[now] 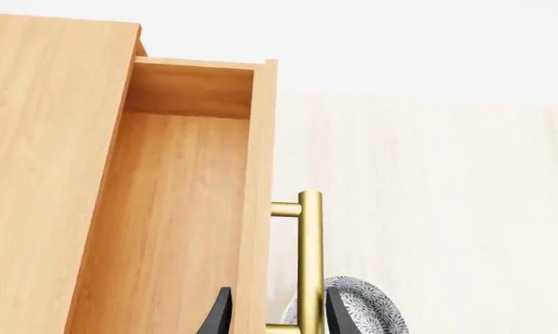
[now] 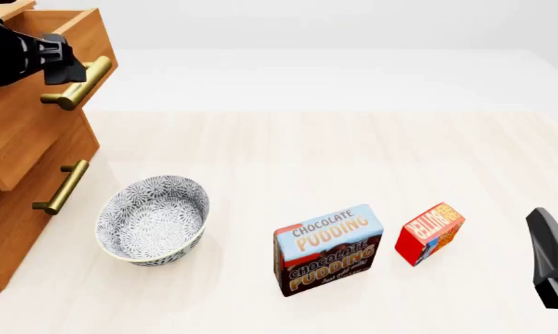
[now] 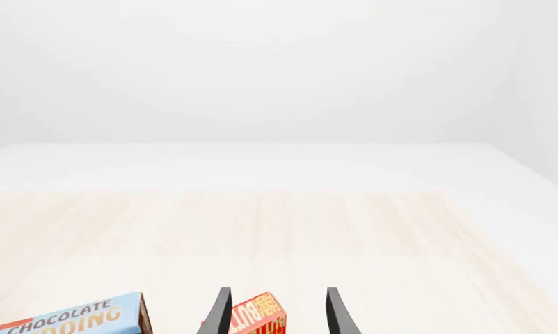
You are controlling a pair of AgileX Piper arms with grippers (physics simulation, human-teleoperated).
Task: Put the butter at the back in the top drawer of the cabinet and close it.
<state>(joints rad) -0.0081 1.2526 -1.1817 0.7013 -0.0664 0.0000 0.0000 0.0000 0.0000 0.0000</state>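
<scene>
the left gripper (image 2: 75, 72), partly cut off, stands open around the top drawer (image 1: 181, 209) handle, the bowl (image 2: 154, 219) below; the right gripper (image 3: 274, 313) is open near the butter (image 2: 431, 232).

Bowl (image 2: 153, 219): grey-white patterned, upright, on table (image 2: 335, 153), near-left. Sliver of bowl also in left wrist view (image 1: 364, 307).
Pudding box (image 2: 328, 248): blue-and-brown, "Chocolate Pudding" lettering, standing on table right of bowl, apart from it; corner visible in right wrist view (image 3: 70, 320).
Table: pale wood-grain.
</scene>
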